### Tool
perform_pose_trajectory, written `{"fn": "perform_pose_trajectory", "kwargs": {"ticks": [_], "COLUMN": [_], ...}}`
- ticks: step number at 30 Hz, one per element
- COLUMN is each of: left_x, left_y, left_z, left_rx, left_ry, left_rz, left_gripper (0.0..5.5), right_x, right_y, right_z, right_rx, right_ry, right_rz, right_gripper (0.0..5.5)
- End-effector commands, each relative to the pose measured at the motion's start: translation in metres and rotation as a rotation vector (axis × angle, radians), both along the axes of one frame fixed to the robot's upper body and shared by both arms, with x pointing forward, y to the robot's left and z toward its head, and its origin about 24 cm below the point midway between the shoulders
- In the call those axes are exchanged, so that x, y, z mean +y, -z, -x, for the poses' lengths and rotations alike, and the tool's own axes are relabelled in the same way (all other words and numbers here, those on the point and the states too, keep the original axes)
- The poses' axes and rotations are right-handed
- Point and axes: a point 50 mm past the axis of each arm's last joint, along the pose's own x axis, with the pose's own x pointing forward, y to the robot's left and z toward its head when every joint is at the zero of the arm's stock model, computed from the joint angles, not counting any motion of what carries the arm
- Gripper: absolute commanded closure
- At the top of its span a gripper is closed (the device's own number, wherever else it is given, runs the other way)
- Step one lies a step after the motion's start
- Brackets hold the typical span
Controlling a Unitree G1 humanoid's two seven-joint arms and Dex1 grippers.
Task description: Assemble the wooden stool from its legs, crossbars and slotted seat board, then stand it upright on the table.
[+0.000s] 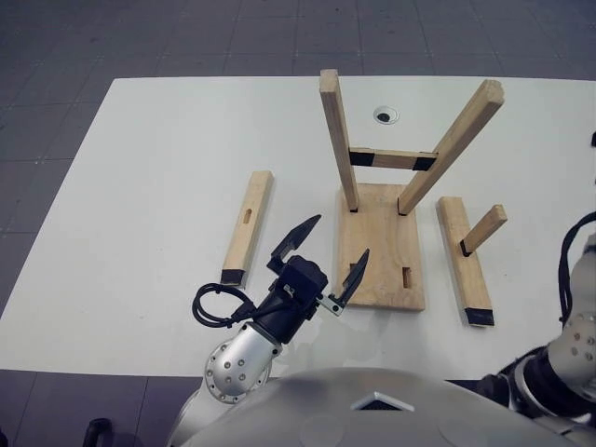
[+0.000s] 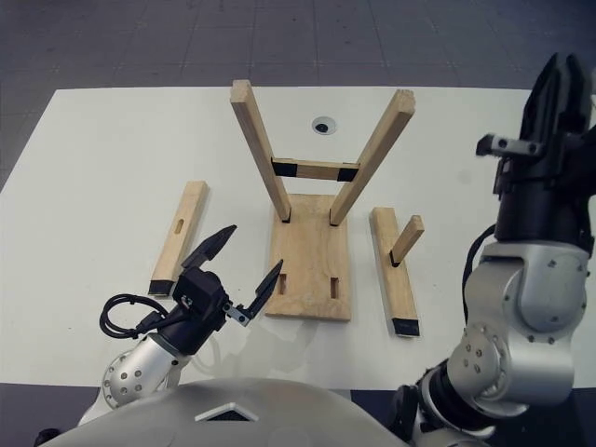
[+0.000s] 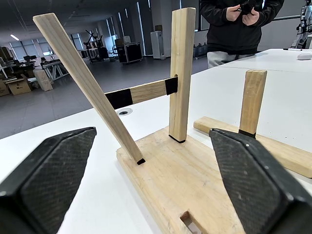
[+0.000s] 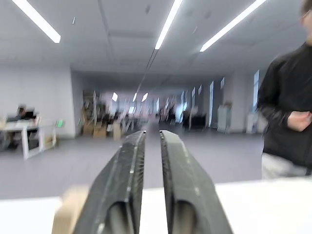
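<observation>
Take the seat board [image 1: 382, 244] as the centre of your clock, with 12 pointing away from the robot. It lies flat in the middle of the white table [image 1: 149, 168].

Two legs stand in its far slots. The left one [image 1: 337, 140] leans outward toward 10 o'clock, and the right one [image 1: 452, 147] leans outward toward 2 o'clock. A crossbar [image 1: 391, 159] with black ends joins them partway up. The two near slots [image 2: 333, 286] are open, with nothing seated in them.

At 9 o'clock, just beside the board but apart from it, a loose leg [image 1: 248, 226] lies flat with its slot facing up and its black tip toward the robot. At 3 o'clock another leg [image 1: 463, 259] lies flat, and a short crossbar piece [image 1: 484, 229] sticks up from it at a slant. A round grommet [image 1: 385, 115] sits in the tabletop at 12.

Your left gripper [image 1: 341, 235] is at about 7 o'clock, by the board's near left corner. Its fingers [image 3: 53, 180] are spread wide and hold nothing (the left wrist view looks between them at the standing legs).

Your right gripper [image 2: 563, 70] is raised well off the table out at 3 o'clock. It points upward, and its two fingers are nearly together, with only a thin gap and nothing between them.
</observation>
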Motion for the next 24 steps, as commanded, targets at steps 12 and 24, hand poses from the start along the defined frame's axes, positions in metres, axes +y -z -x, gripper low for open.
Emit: {"fn": "perform_pose_trajectory", "kwargs": {"ticks": [12, 24], "left_x": [0.001, 0.002], "left_y": [-0.002, -0.005], "left_z": [0.005, 0.006], "left_rx": [0.019, 0.018], "left_ry": [-0.043, -0.016], "left_rz": [-0.009, -0.006], "left_gripper": [1.21, 1.21], "right_x": [-0.004, 0.031], "right_y": [0.088, 0.138], "right_z": [0.109, 0.096], "right_rx": [0.757, 0.953], "right_ry": [-0.071, -0.081], "right_rz": [-0.032, -0.006], "right_gripper": [1.97, 0.3]}}
